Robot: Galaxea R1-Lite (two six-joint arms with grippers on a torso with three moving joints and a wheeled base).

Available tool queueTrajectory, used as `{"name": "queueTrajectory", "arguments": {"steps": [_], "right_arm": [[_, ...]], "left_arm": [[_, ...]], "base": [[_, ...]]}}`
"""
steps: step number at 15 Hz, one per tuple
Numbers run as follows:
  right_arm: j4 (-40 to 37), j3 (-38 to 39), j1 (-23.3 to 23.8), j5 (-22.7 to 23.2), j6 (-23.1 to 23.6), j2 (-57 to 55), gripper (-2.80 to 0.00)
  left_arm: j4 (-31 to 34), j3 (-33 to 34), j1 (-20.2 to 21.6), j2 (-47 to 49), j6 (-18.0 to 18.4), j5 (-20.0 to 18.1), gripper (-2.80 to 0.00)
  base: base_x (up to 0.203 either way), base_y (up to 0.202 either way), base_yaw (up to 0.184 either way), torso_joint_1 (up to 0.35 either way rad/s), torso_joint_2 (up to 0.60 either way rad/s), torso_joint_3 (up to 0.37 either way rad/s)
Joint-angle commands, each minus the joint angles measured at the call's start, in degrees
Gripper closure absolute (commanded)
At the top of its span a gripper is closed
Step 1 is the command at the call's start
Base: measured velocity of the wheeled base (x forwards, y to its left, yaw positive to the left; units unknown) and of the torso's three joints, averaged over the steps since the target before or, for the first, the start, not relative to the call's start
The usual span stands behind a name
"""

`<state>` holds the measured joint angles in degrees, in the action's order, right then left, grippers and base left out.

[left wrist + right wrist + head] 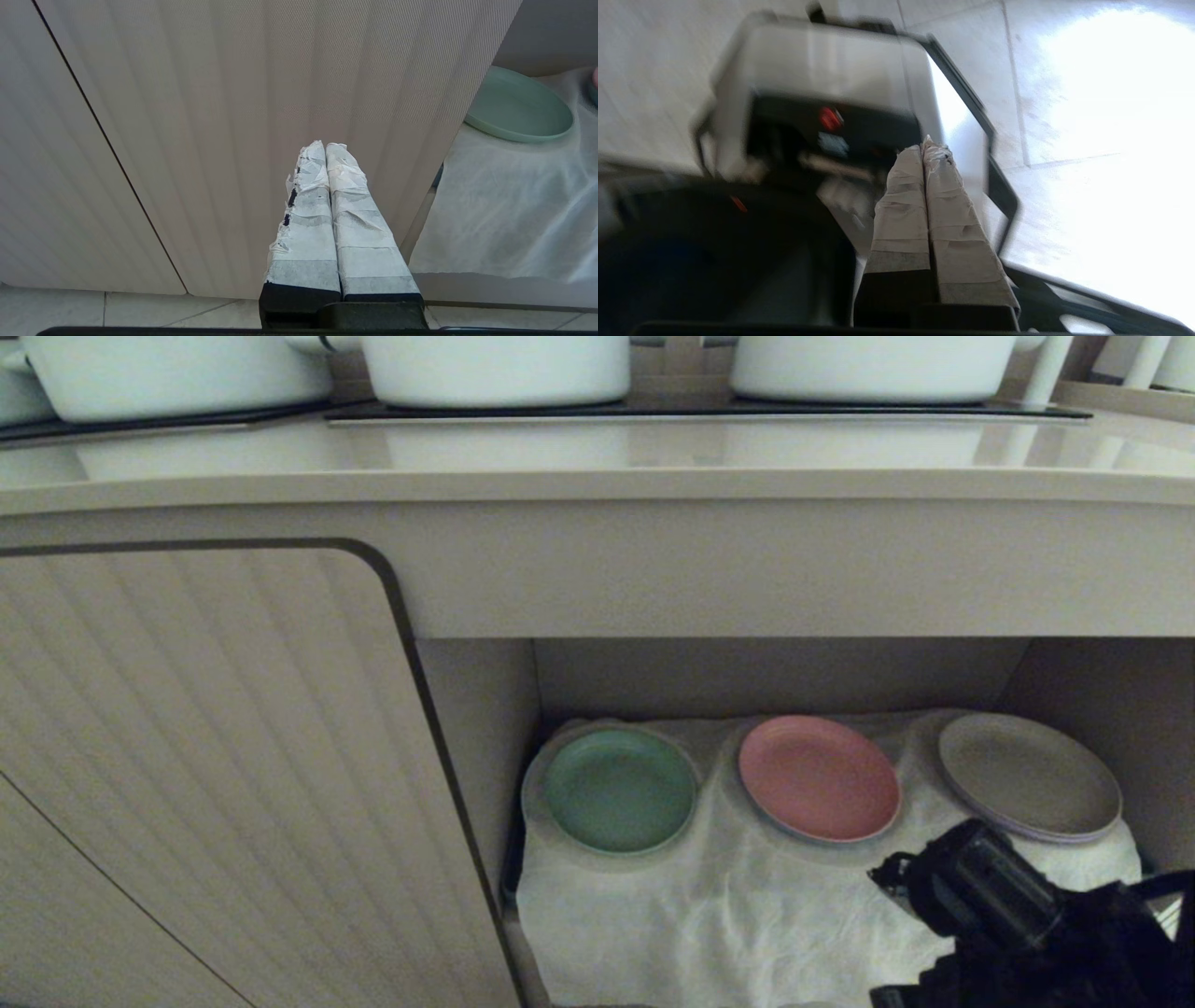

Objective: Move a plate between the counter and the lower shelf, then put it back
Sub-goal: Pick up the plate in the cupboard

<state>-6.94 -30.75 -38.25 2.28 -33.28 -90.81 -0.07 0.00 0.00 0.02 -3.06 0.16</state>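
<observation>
The mint-green plate (620, 791) lies flat in the leftmost hollow of the white cloth lining the lower shelf (728, 905); the left wrist view also catches the plate (518, 109). Above the shelf runs the beige counter (597, 457). My right arm (990, 896) hangs dark at the shelf's front right corner, well away from the plate. The right gripper (926, 147) is shut on nothing and points down at my own base and the floor. Also shut and holding nothing, my left gripper (325, 147) stays parked facing the ribbed cabinet door.
A pink plate (820, 777) sits in the middle hollow and a stack of pale plates (1029, 775) at the right. White pots (495, 369) stand on the cooktop at the counter's back. A ribbed cabinet door (205, 756) closes off the left. My base (822, 84) is below the right gripper.
</observation>
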Motion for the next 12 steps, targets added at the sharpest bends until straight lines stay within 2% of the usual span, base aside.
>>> {"name": "queueTrajectory", "arguments": {"steps": [1,3,5,9,12], "right_arm": [[-1.0,4.3,0.0,0.0,1.6,8.2,0.0],[-2.4,7.1,0.2,-0.2,2.6,13.0,0.0],[-3.3,9.4,2.7,-0.3,5.3,17.7,0.0],[-1.4,13.4,17.3,-0.1,17.8,25.3,0.0],[11.1,20.4,26.2,2.8,22.6,31.7,0.0]], "left_arm": [[0.0,0.0,0.0,0.0,0.0,0.0,0.0],[0.0,0.0,0.0,0.0,0.0,0.0,0.0],[0.0,0.0,0.0,0.0,0.0,0.0,0.0],[0.0,0.0,0.0,0.0,0.0,0.0,0.0],[0.0,0.0,0.0,0.0,-0.1,0.0,0.0]], "base": [[0.0,0.0,0.0,0.0,0.0,0.0],[0.0,0.0,0.0,0.0,0.0,0.0],[0.0,0.0,0.0,0.0,0.0,0.0],[0.0,0.0,0.0,0.0,0.0,0.0],[0.0,0.0,0.0,0.0,0.0,0.0]]}}
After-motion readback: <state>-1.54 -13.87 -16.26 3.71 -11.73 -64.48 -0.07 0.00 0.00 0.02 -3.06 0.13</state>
